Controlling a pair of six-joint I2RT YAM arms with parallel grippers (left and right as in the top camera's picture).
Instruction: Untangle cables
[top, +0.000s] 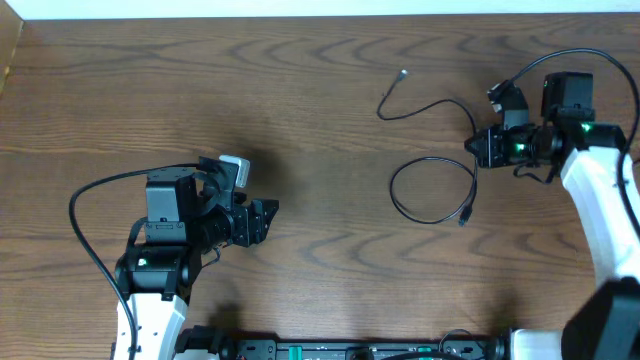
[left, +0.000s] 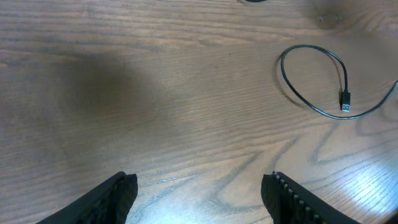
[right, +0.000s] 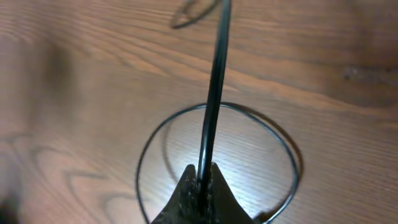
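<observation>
One thin black cable (top: 394, 190) lies on the wooden table at centre right. It forms a loose loop, with a small plug end (top: 463, 215) below the loop and its other end (top: 403, 72) farther back. My right gripper (top: 482, 150) is shut on the cable at the loop's right side. In the right wrist view the strand (right: 214, 81) runs up from the closed jaws (right: 204, 180), with the loop (right: 142, 162) on the table below. My left gripper (top: 268, 215) is open and empty, well left of the cable. The left wrist view shows its fingers (left: 200, 180) apart and the plug (left: 346, 101) at the far right.
The table's far edge (top: 320, 14) meets a white wall. The thick black cord of the left arm (top: 80, 215) arcs out to the left, and the right arm's cord (top: 580, 55) arcs over its wrist. The arm bases stand at the front edge.
</observation>
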